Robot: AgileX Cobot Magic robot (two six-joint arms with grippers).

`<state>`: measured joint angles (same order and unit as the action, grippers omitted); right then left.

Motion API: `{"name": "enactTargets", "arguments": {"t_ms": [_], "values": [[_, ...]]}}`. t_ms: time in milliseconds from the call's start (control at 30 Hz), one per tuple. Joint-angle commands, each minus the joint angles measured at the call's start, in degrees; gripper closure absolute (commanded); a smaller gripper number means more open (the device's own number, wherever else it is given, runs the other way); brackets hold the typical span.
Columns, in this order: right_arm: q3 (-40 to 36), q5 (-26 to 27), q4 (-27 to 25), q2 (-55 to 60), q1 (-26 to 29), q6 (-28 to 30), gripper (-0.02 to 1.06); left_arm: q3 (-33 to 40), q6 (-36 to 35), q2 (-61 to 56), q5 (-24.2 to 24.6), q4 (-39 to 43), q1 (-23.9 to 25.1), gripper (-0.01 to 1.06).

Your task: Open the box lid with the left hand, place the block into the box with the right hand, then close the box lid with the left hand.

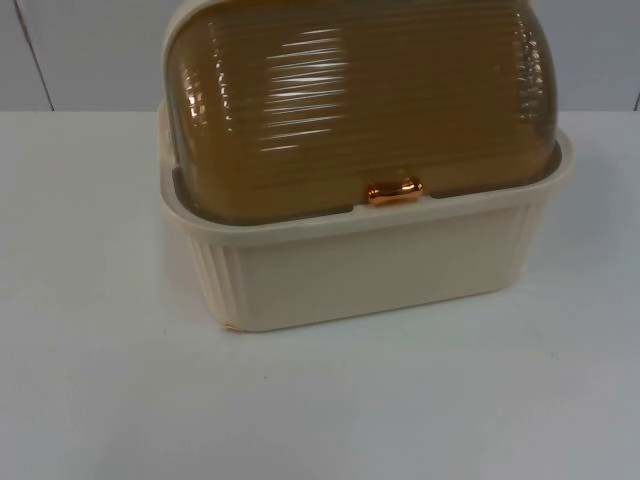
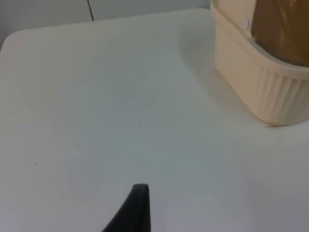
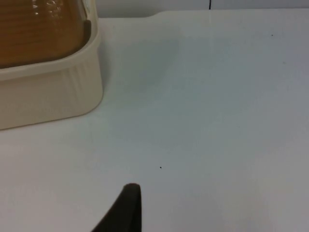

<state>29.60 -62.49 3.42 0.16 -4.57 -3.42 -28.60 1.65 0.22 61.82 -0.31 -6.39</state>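
Box (image 1: 370, 260), cream; ribbed amber lid (image 1: 360, 100)

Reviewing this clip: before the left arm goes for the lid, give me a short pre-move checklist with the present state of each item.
1. Box upright on the white table: ok.
2. Lid shut, so opening is not yet done: ok.
3. Copper handle at the lid's front edge unobstructed: ok.
4. Left pincer off to the box's side, above bare table, not touching: ok; open or shut: cannot tell.
5. Right pincer apart from the box on its other side: ok; open or shut: cannot tell.
6. Block located for the right arm: cannot tell.
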Motion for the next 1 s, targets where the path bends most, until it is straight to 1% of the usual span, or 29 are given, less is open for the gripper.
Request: {"name": "enactTargets", "arguments": {"t_ms": [0, 733, 767, 867, 900, 967], "values": [[-0.1, 0.7, -0.3, -0.2, -0.1, -0.2, 0.00, 0.2, -0.1, -0.2, -0.3, -0.7, -0.4, 0.00], [-0.1, 0.7, -0.7, -0.2, -0.1, -0.2, 0.00, 0.2, -0.1, -0.2, -0.3, -0.3, -0.4, 0.00], [-0.1, 0.7, -0.7, -0.2, -0.1, -0.2, 0.00, 0.2, -0.1, -0.2, -0.3, -0.3, 0.1, 0.00], [-0.1, 0.7, -0.7, -0.2, -0.1, -0.2, 0.00, 0.2, -0.1, -0.2, -0.3, -0.2, 3.7, 0.00], [-0.1, 0.7, -0.7, -0.2, -0.1, -0.2, 0.00, 0.2, -0.1, -0.2, -0.3, -0.2, 3.7, 0.00], [-0.1, 0.7, -0.7, -0.2, -0.1, -0.2, 0.00, 0.2, -0.1, -0.2, -0.3, -0.2, 5.5, 0.00]]}}
